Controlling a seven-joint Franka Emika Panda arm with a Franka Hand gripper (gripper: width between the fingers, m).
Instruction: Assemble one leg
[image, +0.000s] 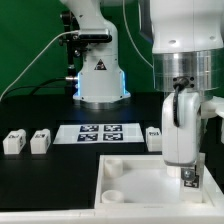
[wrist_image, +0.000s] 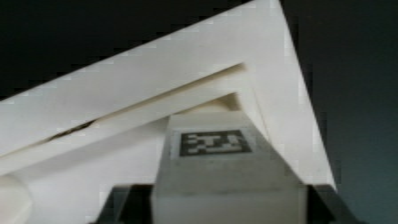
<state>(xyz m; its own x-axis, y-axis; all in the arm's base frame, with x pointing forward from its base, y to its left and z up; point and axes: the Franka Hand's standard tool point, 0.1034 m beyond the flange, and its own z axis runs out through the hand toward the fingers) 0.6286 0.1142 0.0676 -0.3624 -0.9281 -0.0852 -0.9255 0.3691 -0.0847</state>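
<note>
Gripper pinches leg – jaws pressed against its upper end, long axis upright, slightly tilted. Leg hangs above white tray near corner; wrist view shows tag face. Three more legs on black table.

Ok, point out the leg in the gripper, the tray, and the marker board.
leg (wrist_image: 215, 160): wrist view, tagged face.
tray (image: 125, 165): exterior view, near its back rim.
marker board (image: 103, 133): exterior view, middle of the sheet.
gripper (image: 189, 182): exterior view, at the fingertips.
</note>
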